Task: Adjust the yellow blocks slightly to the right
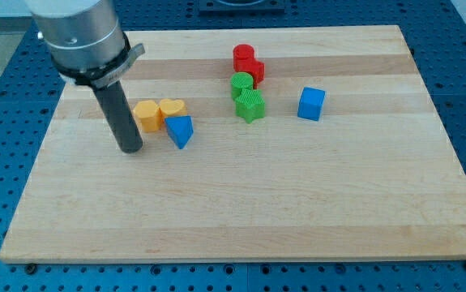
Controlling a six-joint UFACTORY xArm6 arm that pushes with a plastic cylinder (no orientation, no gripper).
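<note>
Two yellow blocks sit side by side left of the board's middle: a hexagon-like yellow block (146, 116) and a heart-shaped yellow block (173, 109) touching it on the right. A blue triangular block (181, 130) lies just below the heart, touching it. My tip (130, 149) rests on the board just left of and slightly below the left yellow block, a small gap apart.
Two red blocks (247, 62) sit near the view's top centre, with a green block (241, 83) and a green star-shaped block (250, 105) right below them. A blue cube (312, 103) stands to their right. The wooden board (241, 211) lies on a blue perforated table.
</note>
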